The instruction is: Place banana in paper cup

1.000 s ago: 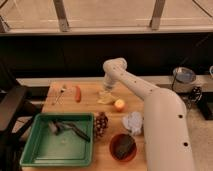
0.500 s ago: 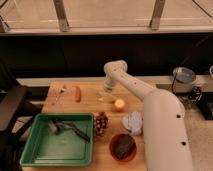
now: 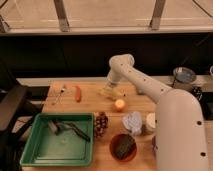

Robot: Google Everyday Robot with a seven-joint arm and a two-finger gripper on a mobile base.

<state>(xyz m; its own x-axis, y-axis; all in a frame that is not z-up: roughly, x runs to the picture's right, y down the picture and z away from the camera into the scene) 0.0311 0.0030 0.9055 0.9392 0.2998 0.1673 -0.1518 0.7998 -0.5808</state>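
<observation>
Pale banana point(image 3: 111, 92) in claw point(image 3: 112, 88); cream cup point(image 3: 150, 122) front-rt

Nothing readable is showing: no text, label, brand, number or sign is standing on any item on the table point(image 3: 90, 104). The gripper point(image 3: 112, 89) is sitting at the table's twelve o'clock, clamping shut on the banana point(image 3: 106, 93).
</observation>
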